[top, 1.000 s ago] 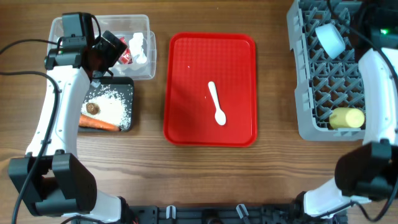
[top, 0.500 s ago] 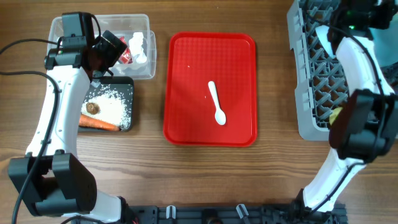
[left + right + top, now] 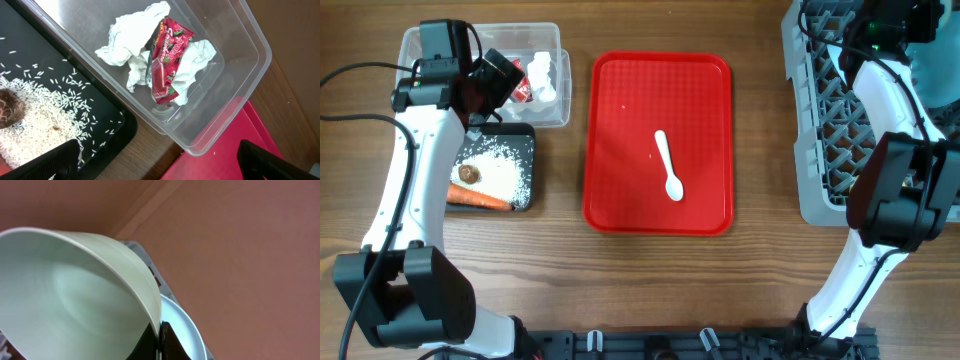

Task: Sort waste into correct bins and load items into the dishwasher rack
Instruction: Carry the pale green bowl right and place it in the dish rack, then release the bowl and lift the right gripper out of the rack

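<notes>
The right fingers (image 3: pixel 169 342) are pinched tight on the rim of the mint-green bowl (image 3: pixel 75 290), up by the far end of the dishwasher rack (image 3: pixel 820 150), with the pale blue plate (image 3: pixel 187 330) just behind it; the bowl looks like rigid, light plastic, smooth and probably slippery, so a rim pinch may let it swing or twist; it wants a slow set-down among the pegs. The left fingers (image 3: pixel 270 160) stand wide with nothing between them, above the clear tub (image 3: pixel 240 30) where the napkins (image 3: pixel 135 45) and red wrapper (image 3: pixel 167 55) lie. The white spoon (image 3: pixel 667 165) lies alone on the red tray (image 3: pixel 620 100), not yet loaded; it seems thin, light and stiff, and it lies flat, so little stands up to grip; I judge the narrow handle, taken across its width, the best hold; the fingertips would have to come right down to the tray.
</notes>
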Tool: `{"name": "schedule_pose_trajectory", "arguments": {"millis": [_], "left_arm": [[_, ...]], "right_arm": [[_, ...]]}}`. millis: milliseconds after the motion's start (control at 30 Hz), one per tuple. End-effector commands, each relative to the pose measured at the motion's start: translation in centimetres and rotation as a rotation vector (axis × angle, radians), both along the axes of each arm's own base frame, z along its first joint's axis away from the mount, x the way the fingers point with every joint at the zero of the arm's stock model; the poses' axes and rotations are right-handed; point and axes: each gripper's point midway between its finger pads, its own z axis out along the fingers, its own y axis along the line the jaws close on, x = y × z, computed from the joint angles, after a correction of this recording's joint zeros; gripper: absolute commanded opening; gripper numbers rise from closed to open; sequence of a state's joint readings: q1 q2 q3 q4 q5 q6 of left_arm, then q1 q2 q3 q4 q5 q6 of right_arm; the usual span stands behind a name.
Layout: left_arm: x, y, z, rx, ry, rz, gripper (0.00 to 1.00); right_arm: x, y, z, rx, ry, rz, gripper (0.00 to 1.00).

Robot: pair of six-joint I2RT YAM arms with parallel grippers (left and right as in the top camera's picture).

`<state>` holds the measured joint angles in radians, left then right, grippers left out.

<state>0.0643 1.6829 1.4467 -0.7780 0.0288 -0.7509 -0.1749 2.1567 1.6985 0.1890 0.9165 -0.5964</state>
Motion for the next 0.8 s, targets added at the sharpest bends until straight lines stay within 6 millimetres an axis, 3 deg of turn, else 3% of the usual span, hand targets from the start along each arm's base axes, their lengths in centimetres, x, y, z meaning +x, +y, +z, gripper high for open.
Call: {"name": "schedule_pose_trajectory", "arguments": {"millis": [0, 167, 367, 600, 767], "left_arm": [[0.1, 0.0, 0.8, -0.012, -0.022, 0.01, 1.0], [0.1, 0.0, 0.8, -0.012, -0.022, 0.01, 1.0], [0.1, 0.0, 0.8, -0.012, -0.022, 0.01, 1.0], [0.1, 0.0, 0.8, -0.012, -0.022, 0.01, 1.0], [0.1, 0.0, 0.8, -0.012, -0.022, 0.01, 1.0]], "right_arm": [[0.9, -0.1, -1.8, 0.019, -0.012, 0.015, 0.04], [0.9, -0.6, -4.3, 0.017, 0.033, -0.012, 0.04], [0.4, -1.3, -5.6, 0.01, 0.056, -0.053, 0.04], [-0.5, -2.9, -4.2, -0.026, 0.013, -0.119, 0.04], [-0.3, -3.0, -3.4, -0.05, 0.003, -0.11, 0.04]]}}
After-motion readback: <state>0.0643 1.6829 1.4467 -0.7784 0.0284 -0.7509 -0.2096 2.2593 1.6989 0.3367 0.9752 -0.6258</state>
